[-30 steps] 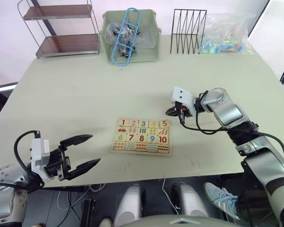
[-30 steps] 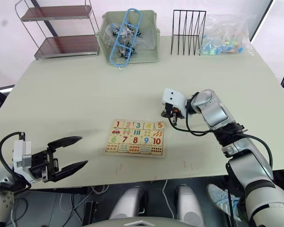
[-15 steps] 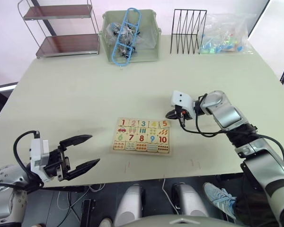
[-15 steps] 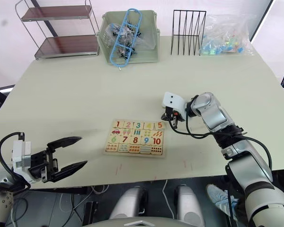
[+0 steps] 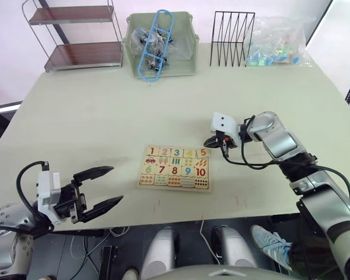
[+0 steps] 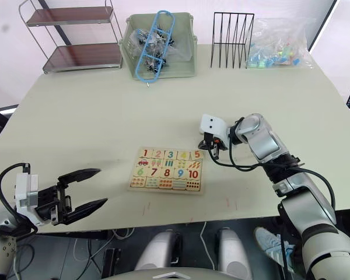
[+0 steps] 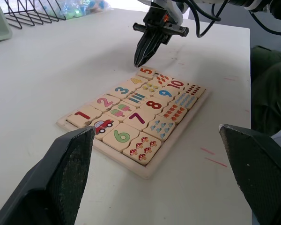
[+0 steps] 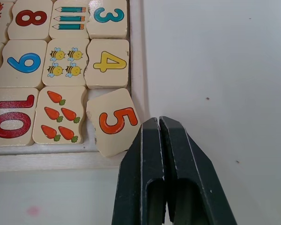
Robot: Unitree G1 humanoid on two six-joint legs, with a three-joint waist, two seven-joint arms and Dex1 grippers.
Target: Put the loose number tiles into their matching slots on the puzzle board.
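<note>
The board [image 5: 176,168] lies flat on the desk [image 5: 105,116], and I take it as my landmark. Its top row reads 1 [image 7: 83,115], 2 [image 7: 104,102], 3 [image 7: 122,90], 4 [image 8: 107,62] and 5 [image 8: 114,121]. The first four tiles sit square in their slots, level with the picture tiles beside them. The 5, at the board's corner nearest my right hand, is the odd one: in the right wrist view it is turned out of line, one corner riding over the rim, so it looks laid on its slot and not dropped in.

My right hand [image 8: 157,123] hovers just off that corner of the board, fingers pressed together with nothing between them, tips beside the edge of the 5; whether they touch it I cannot tell. My left hand [image 5: 102,185] hangs well away from the board, off its opposite side near the desk edge, fingers spread wide and empty.

By my judgement the job is nearly finished: four tiles home, the fifth delivered but crooked. I see no loose tile on the desk around the board. What is left is a small nudge with my closed fingertips, turning the 5 back toward the 4 and pressing it down until it lies flush. The risk is pushing too hard and shifting the whole board.
</note>
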